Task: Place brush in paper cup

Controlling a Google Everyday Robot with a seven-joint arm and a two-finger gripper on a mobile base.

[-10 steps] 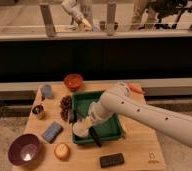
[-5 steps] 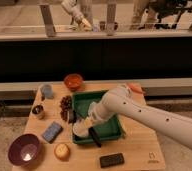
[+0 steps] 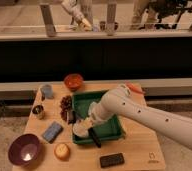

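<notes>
On the wooden table [image 3: 139, 149], the far left holds a purple bowl [image 3: 24, 149] at the front corner. Behind it stands a small dark metallic cup [image 3: 38, 111], and a grey-blue cup [image 3: 46, 91] sits further back. A blue-grey sponge [image 3: 52, 131] lies just right of the bowl, and a round orange-yellow item [image 3: 62, 151] rests in front of the sponge. Further back there is an orange bowl [image 3: 73, 81], with a dark brown clump [image 3: 66, 103] between it and the left wall of the green tray [image 3: 83, 99]. The tray sits at the middle of the table. The paper cup [image 3: 80, 131] stands upright in its front left corner. The gripper [image 3: 87, 121] hangs right at the cup's upper right side, with its jaws fully closed. Whether they pinch anything cannot be made out. The brush [image 3: 95, 139] lies just right of the cup as a slim black shape. It slants from beside the cup's rim down across the tray's front edge, and it is outside the cup. A flat black block [image 3: 111, 160] lies on the table in front of the tray. The white arm [image 3: 139, 114] reaches in from the lower right, passing over the tray's right half. A small orange object [image 3: 134, 88] shows behind the arm near the table's back edge.
</notes>
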